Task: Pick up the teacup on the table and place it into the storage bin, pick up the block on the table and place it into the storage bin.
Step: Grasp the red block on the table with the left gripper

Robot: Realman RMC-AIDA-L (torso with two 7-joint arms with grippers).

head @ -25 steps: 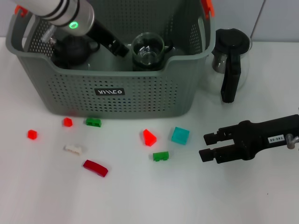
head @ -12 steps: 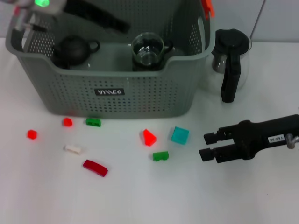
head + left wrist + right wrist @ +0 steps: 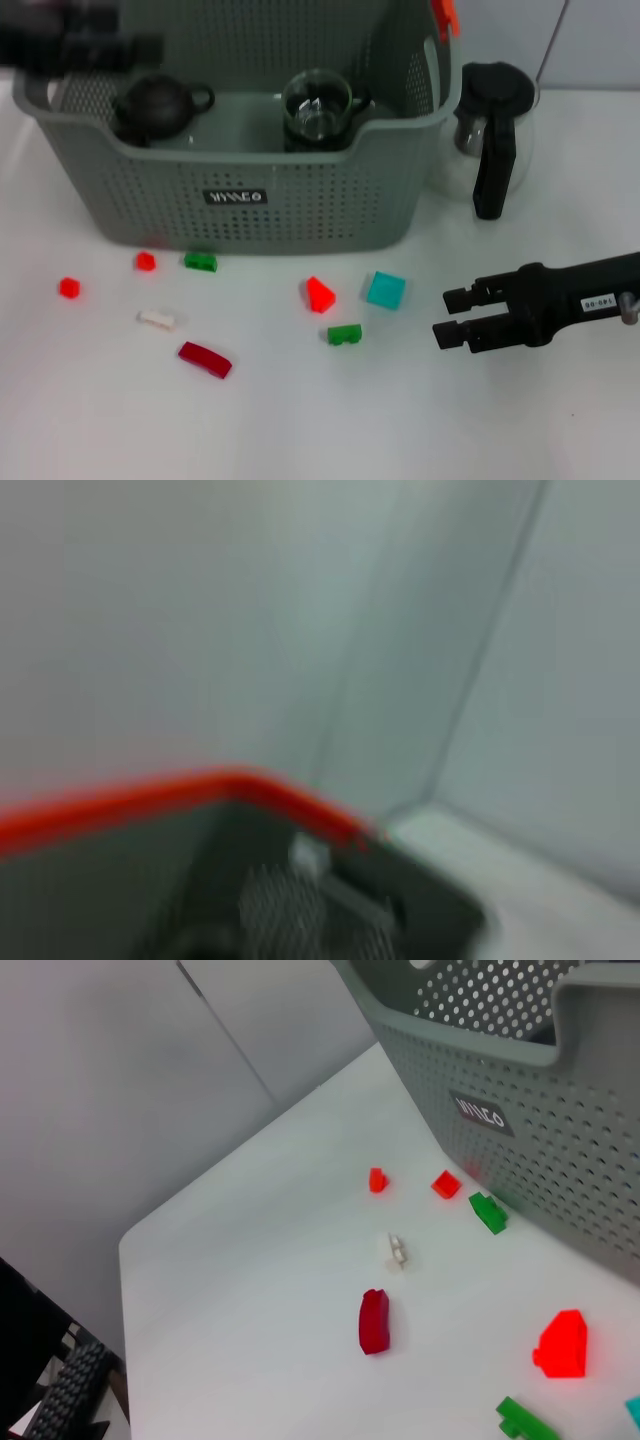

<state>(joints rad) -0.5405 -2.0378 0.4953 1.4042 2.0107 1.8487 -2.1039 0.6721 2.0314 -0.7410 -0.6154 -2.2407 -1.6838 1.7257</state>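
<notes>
The storage bin [image 3: 250, 190] stands at 12 o'clock on the white worktop [image 3: 300, 420]. The blocks lie before it, the teal block [image 3: 385, 289] at 10 o'clock from the right gripper [image 3: 450, 315], whose fingers stand apart, empty. The left gripper [image 3: 80, 48] blurs over the bin's 10 o'clock corner; its fingers are open.

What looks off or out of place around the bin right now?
Nothing looks spilled or broken. The dark teapot and glass cup stand upright inside the storage bin; small blocks, such as the teal one, lie scattered in front.
</notes>
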